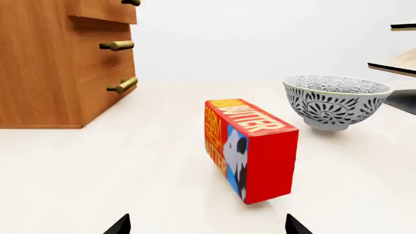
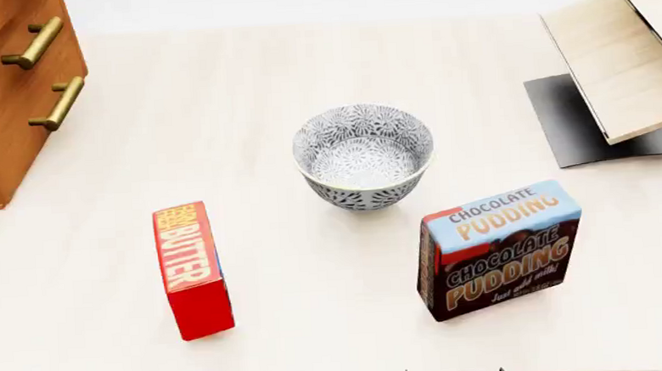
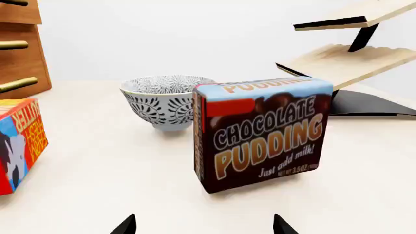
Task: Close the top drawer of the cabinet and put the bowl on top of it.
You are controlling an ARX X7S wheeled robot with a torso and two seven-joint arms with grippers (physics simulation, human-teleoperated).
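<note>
Centrally on the pale table point(image 2: 303, 85), the bowl point(image 2: 363, 156) is being shown upright in the head view, between the butter box point(image 2: 193, 269) and the chocolate pudding box point(image 2: 499, 249) and touching neither, with the cabinet point(image 2: 10, 109) well apart at the far left. Only in the left wrist view is the top drawer point(image 1: 104, 10) being seen jutting out past the drawer fronts below it, whereas the rack point(image 3: 344, 53) is being shown tier over tier most clearly in the right wrist view. Both the left gripper point(image 1: 206, 228) and the right gripper point(image 3: 202, 226) are being held spread apart and empty, with just the fingertips being caught at the frame edges.
</note>
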